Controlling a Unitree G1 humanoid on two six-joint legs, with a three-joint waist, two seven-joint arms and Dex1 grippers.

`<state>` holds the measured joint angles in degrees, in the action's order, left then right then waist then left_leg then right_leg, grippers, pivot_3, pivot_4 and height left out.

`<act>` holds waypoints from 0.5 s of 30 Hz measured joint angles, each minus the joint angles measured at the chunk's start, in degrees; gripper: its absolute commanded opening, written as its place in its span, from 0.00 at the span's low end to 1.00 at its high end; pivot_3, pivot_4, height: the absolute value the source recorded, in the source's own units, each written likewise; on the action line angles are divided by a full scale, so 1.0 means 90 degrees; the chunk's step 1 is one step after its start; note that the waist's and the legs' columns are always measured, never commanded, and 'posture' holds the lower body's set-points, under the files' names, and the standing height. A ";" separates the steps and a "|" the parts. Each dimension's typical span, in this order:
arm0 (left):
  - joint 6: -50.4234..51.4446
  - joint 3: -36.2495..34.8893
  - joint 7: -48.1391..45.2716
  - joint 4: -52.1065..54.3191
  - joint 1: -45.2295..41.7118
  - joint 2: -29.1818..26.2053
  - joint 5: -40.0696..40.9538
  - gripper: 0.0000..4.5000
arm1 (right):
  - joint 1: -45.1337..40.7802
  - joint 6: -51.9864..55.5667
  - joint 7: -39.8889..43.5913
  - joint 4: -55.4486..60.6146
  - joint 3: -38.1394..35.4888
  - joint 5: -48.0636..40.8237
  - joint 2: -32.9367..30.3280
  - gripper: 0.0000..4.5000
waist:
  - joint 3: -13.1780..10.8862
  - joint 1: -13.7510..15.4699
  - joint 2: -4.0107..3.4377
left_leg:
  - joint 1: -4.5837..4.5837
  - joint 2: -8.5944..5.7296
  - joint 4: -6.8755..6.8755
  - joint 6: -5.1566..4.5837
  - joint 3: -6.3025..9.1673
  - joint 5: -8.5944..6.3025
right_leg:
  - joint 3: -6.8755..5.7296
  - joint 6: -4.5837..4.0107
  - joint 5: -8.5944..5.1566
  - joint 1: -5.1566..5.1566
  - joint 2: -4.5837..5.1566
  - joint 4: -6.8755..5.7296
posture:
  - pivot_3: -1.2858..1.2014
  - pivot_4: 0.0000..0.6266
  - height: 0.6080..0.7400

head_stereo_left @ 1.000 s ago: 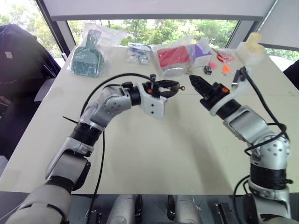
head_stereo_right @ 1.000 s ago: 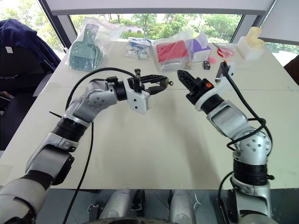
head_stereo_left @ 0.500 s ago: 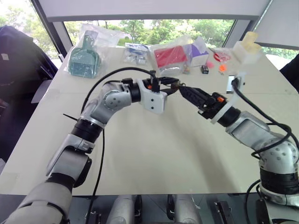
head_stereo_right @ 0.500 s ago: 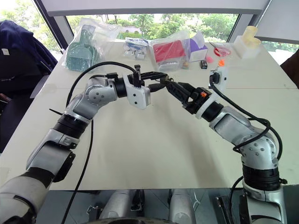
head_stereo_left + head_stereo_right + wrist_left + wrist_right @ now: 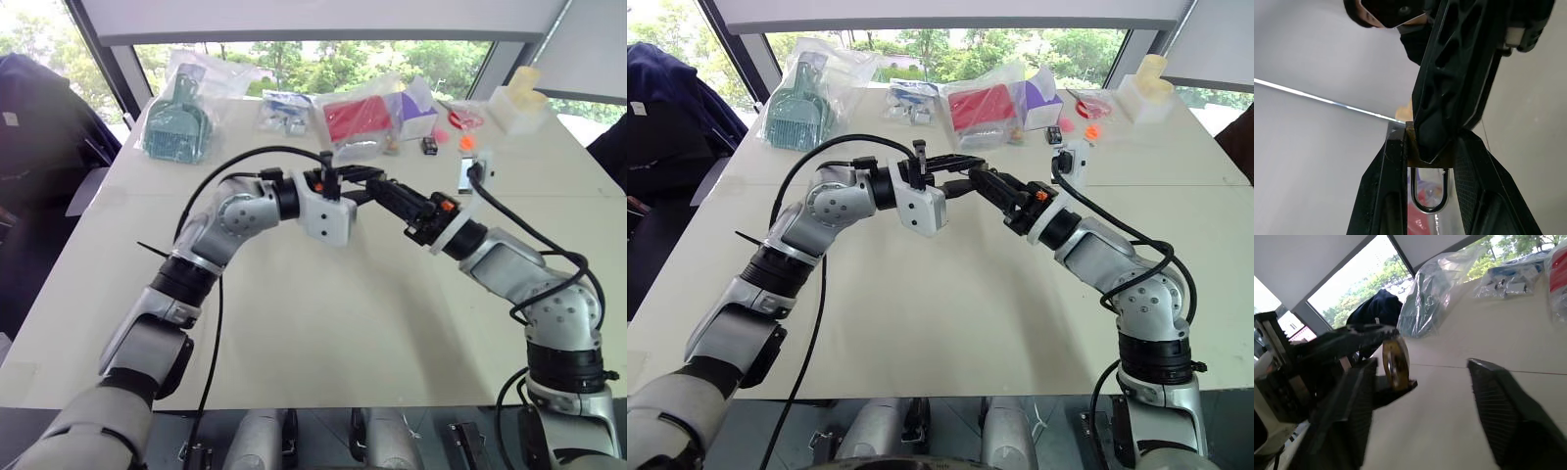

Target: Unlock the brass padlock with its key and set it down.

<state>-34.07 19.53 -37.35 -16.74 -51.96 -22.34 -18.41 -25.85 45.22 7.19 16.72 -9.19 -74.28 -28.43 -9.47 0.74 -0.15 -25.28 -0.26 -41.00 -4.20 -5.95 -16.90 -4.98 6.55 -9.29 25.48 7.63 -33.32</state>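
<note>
While the left gripper (image 5: 367,179) is held level above the middle of the table (image 5: 323,323), its two fingers are clamped on the padlock (image 5: 1422,157), which sits well clear of the tabletop. In the left wrist view the brass body is pinched between the finger pads (image 5: 1393,196), with the silvery shackle (image 5: 1427,193) hanging between the fingers towards the wrist, seated in the body at both legs.

The right gripper (image 5: 384,188) reaches in from the right, its tip meeting the tip of the left gripper. In the right wrist view its fingers (image 5: 1498,406) stand apart with nothing between them, and the padlock (image 5: 1396,362) shows just beside one finger, at the end of the left gripper's fingers. In the left wrist view one right finger (image 5: 1459,83) lies across the face of the brass body; whether it presses on it cannot be told.

The key's bow is at the padlock's underside.

Along the far edge of the table lie a bagged teal item (image 5: 178,127), a small clear bag (image 5: 287,110), a bagged red box (image 5: 358,119), a purple box (image 5: 419,110), small red and black pieces (image 5: 446,137) and a pale container (image 5: 519,98), all well apart from both grippers.
</note>
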 measured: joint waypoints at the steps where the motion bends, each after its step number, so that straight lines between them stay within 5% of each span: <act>1: 0.0017 0.0000 -0.0002 -0.0007 0.0000 -0.0003 -0.0001 0.15 | -0.0015 0.0016 0.0040 0.0012 0.0002 0.0003 0.0035 0.15 | 0.0000 0.0000 0.0000 | 0.0000 0.0000 0.0000 0.0000 0.0000 0.0000 | 0.0000 0.0000 0.0000 0.0000 0.0000 0.0000 | 0.52 0.24 0.96; 2: 0.0028 0.0000 -0.0027 -0.0013 0.0000 -0.0007 0.0004 0.15 | -0.0028 0.0041 0.0070 0.0033 0.0005 0.0065 0.0041 0.03 | 0.0000 0.0001 0.0000 | 0.0000 0.0000 0.0000 0.0000 0.0000 0.0000 | 0.0000 0.0000 0.0000 0.0000 0.0000 0.0000 | 0.52 0.24 0.96; 6: 0.0029 -0.0001 -0.0059 -0.0013 0.0000 -0.0018 0.0019 0.15 | -0.0045 0.0086 0.0133 0.0035 -0.0002 0.0171 0.0060 0.02 | 0.0000 -0.0003 0.0000 | 0.0000 -0.0001 0.0000 0.0006 0.0000 0.0004 | 0.0000 0.0000 0.0000 0.0000 0.0000 0.0000 | 0.52 0.24 0.96; 14: 0.0274 -0.0121 -0.0367 -0.0002 -0.0039 -0.0115 0.0392 0.99 | -0.0033 0.0281 0.0115 -0.0074 0.0058 0.0334 0.0246 0.02 | 0.0000 -0.0008 0.0000 | 0.0000 0.0000 0.0000 0.0022 0.0000 0.0013 | 0.0000 0.0000 0.0000 0.0001 0.0000 0.0000 | 0.52 0.24 0.96; 15: 0.0436 -0.0150 -0.0481 0.0012 -0.0040 -0.0127 0.0566 0.99 | -0.0027 0.0309 0.0114 -0.0079 0.0086 0.0369 0.0263 0.02 | 0.0000 -0.0006 0.0000 | 0.0000 0.0000 0.0000 0.0023 0.0000 0.0013 | 0.0000 0.0000 0.0000 0.0000 0.0000 0.0000 | 0.52 0.24 0.96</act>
<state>-30.14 18.19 -41.68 -16.64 -52.32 -23.49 -13.32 -26.10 48.01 8.22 16.01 -8.42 -70.96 -26.07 -9.47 0.68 -0.15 -25.28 -0.26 -40.99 -4.00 -5.95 -16.78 -4.98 6.55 -9.29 25.49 7.63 -33.32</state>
